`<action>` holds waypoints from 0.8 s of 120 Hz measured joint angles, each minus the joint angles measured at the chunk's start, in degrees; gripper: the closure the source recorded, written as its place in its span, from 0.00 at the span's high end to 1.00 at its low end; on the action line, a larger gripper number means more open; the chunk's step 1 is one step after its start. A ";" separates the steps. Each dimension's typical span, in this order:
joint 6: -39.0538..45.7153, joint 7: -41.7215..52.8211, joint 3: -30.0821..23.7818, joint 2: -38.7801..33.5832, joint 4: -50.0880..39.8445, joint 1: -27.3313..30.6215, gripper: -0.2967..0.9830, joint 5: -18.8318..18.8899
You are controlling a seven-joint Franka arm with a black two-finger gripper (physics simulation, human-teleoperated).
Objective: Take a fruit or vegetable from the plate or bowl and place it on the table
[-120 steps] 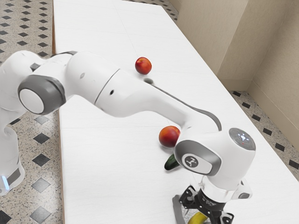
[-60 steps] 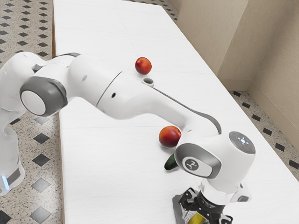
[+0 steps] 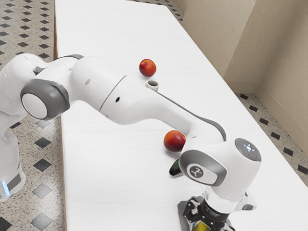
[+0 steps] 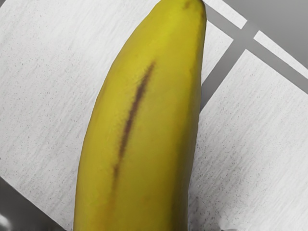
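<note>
The biggest thing is the long white worktop [image 3: 96,178], with thin lines across it and a brown edge on the exterior view's left. Past both long sides is the floor [image 3: 29,154], pale and speckled, with dark diamond shapes. Plain tan walls [image 3: 216,38] meet in a corner on the exterior view's right. The big white arm [image 3: 134,103] comes in from the exterior view's left and reaches over the worktop. It cannot be told whether the black fingers [image 3: 212,211] are open or closed.

The exterior view shows a grey barred thing [image 3: 182,211] under the hand, and the yellow banana [image 3: 202,226] is there too, right at the hand. One red fruit [image 3: 174,141] sits near the arm, and another red fruit [image 3: 147,68] sits farther off. Near the first is a dark green vegetable [image 3: 174,168], partly hidden by the arm. A little pale cup [image 3: 152,85] is near the far fruit.

The wrist view shows the banana up close, with a long brown streak, a small dark spot near its tip, and grey bars crossing beside that tip.
</note>
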 joint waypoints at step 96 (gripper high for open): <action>-0.35 0.44 0.45 -5.60 -0.94 -0.26 0.37 0.56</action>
